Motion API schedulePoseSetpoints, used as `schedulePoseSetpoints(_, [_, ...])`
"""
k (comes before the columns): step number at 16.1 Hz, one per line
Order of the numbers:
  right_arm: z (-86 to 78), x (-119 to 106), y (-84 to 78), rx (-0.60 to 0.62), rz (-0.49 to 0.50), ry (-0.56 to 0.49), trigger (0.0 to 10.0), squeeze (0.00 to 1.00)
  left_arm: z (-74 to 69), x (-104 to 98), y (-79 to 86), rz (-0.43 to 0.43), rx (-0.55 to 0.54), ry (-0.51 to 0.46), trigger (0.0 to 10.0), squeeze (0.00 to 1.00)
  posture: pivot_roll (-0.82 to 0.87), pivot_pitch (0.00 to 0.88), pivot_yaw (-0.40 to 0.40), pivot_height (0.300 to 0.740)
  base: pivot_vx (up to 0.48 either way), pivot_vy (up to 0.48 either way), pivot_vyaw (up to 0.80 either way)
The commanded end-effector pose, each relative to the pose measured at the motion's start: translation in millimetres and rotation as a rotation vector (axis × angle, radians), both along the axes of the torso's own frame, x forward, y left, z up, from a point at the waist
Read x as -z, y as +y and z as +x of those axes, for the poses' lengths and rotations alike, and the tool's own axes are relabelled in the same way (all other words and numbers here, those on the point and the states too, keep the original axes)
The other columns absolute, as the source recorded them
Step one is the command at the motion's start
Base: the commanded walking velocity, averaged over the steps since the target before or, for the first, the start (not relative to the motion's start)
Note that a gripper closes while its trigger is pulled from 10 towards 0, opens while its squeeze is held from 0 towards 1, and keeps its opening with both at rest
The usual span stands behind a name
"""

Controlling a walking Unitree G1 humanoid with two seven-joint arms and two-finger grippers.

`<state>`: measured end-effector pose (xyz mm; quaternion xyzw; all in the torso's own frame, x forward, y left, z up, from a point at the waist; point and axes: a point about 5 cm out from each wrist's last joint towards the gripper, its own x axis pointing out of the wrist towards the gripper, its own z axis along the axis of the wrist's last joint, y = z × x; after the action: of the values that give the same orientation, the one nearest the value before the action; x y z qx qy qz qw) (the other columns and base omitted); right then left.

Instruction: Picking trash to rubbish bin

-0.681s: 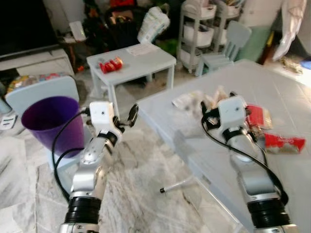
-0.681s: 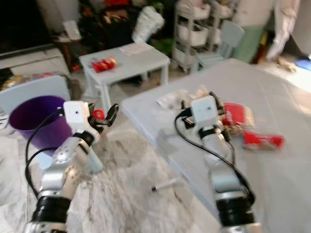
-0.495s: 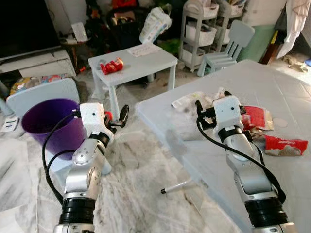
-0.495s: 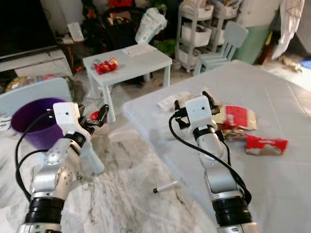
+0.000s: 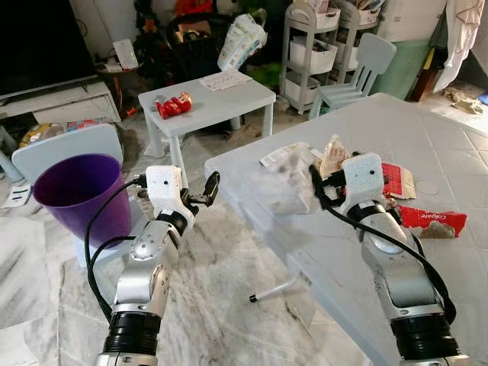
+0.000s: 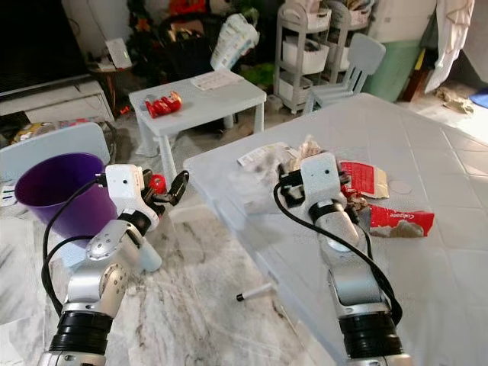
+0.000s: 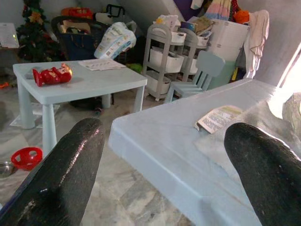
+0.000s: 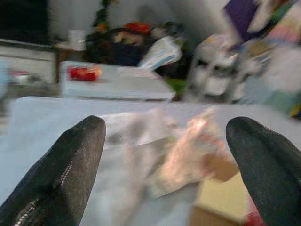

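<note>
Where the trash lies in a loose heap on the big pale desk [image 5: 427, 145], the right claw [image 8: 164, 155] hangs just above it with its two black fingers [image 8: 66, 165] spread wide and nothing between them. Straight ahead of that claw sits a crumpled pale wrapper [image 8: 188, 146], near the fingertips but apart from them, with a clear plastic film [image 5: 282, 191] beside it toward the desk's edge. Behind the right arm on the desk lie a red-and-tan packet [image 5: 398, 180] and a red Colgate box [image 5: 433, 221], and a printed paper slip [image 5: 280, 155] lies farther along the desk from the wrapper.

Off the desk's near edge, over the marble floor [image 5: 229, 305], the left claw [image 7: 164, 155] is held in the air, its fingers [image 7: 70, 165] also wide apart and empty, pointing toward the desk's corner. A purple rubbish bin [image 5: 76, 194] stands on a small pale-blue chair on the far side of the left arm from the desk. A desk leg with a black foot shows close under the desk's edge. Beyond the desk's corner stands a small white table [image 5: 210, 95] with a red packet [image 5: 174, 105] on it.
</note>
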<state>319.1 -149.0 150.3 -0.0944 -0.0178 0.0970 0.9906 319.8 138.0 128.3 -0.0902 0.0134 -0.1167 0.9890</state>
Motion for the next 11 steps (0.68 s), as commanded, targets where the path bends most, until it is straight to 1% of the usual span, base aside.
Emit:
schedulePoseSetpoints(1, [-1.7,3,-0.5,-0.021,0.044,0.038,10.0,0.00,-1.5,1,0.3,0.024,0.003,0.003,10.0,0.00,-0.05,0.000,0.001,0.740,0.000,0.000,0.00])
schedulePoseSetpoints(2, [-3.1,9,2.7,-0.046,0.079,0.083,10.0,0.00,-4.5,3,3.2,0.035,-0.007,0.004,10.0,0.00,-0.05,0.000,0.000,0.740,0.000,0.000,0.00])
schedulePoseSetpoints(3, [-3.8,15,5.6,-0.057,0.085,0.110,10.0,0.00,-9.9,7,6.9,0.043,-0.014,0.010,10.0,0.00,-0.04,0.000,-0.001,0.740,0.000,0.000,0.00])
schedulePoseSetpoints(6, [-2.7,22,13.6,-0.080,0.101,0.157,10.0,0.00,-22.5,18,8.8,0.063,-0.001,0.036,10.0,0.00,-0.02,0.003,-0.005,0.740,0.000,0.000,0.00])
schedulePoseSetpoints(7, [-1.1,28,17.6,-0.088,0.109,0.194,10.0,0.00,-27.7,21,8.2,0.077,0.003,0.043,10.0,0.00,0.01,0.002,-0.010,0.740,0.000,0.000,0.00])
schedulePoseSetpoints(8, [1.4,36,21.8,-0.089,0.096,0.247,10.0,0.00,-33.6,23,7.6,0.092,0.006,0.043,10.0,0.00,0.02,0.004,-0.015,0.740,0.000,0.000,0.00])
schedulePoseSetpoints(9, [5.3,43,25.6,-0.082,0.073,0.278,10.0,0.00,-38.2,24,9.7,0.106,0.005,0.042,10.0,0.00,0.05,0.007,-0.022,0.740,0.000,0.000,0.00])
schedulePoseSetpoints(11, [13.9,49,33.8,-0.065,0.024,0.304,10.0,0.00,-45.9,26,18.6,0.122,-0.017,0.056,10.0,0.00,0.08,0.011,-0.028,0.740,0.000,0.000,0.00])
